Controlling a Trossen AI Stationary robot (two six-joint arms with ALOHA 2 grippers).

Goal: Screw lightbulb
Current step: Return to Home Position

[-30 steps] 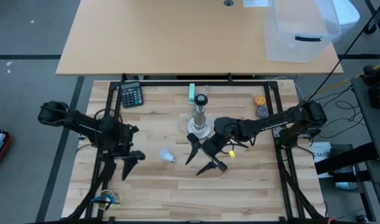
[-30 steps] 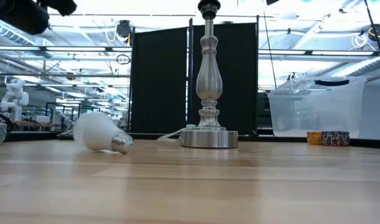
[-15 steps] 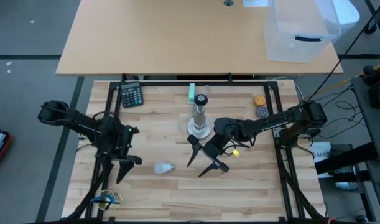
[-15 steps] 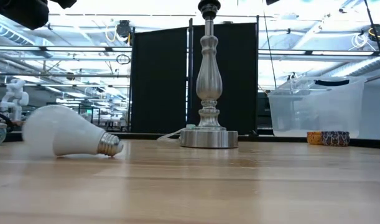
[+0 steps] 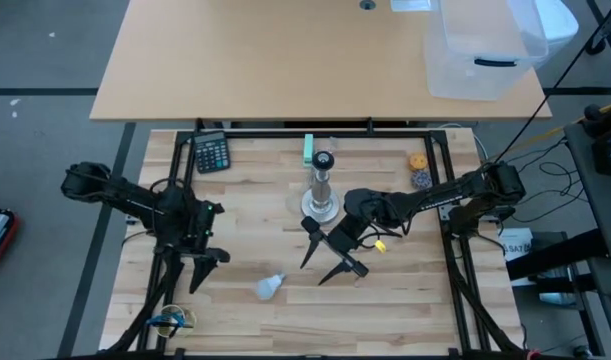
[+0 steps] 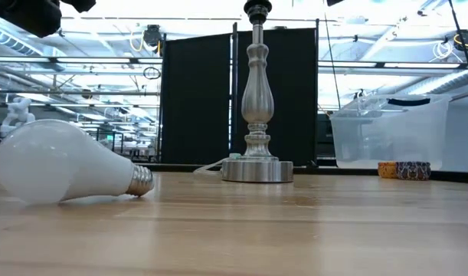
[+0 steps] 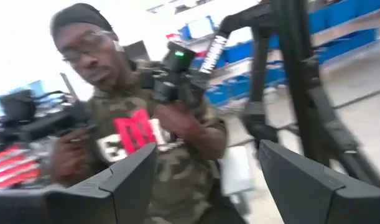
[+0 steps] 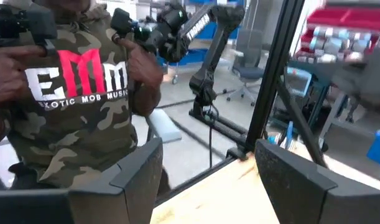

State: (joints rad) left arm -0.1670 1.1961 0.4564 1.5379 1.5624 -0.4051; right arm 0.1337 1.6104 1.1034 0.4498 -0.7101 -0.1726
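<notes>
High view: the left gripper (image 5: 207, 270) and the right gripper (image 5: 313, 272) have their fingers spread, holding nothing, above the table (image 5: 405, 300). The lightbulb (image 5: 269, 288) lies on its side between them, apart from the lamp (image 5: 322, 190). The step seems to be the return home. You should lift clear, minding the lamp beside the right arm.

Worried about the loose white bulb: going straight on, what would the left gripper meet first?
Not the small white frosted lightbulb, lying aside on the wooden table. The open left gripper points beyond the table's edge; ahead shows only a person in a camouflage shirt, distance unclear.
</notes>
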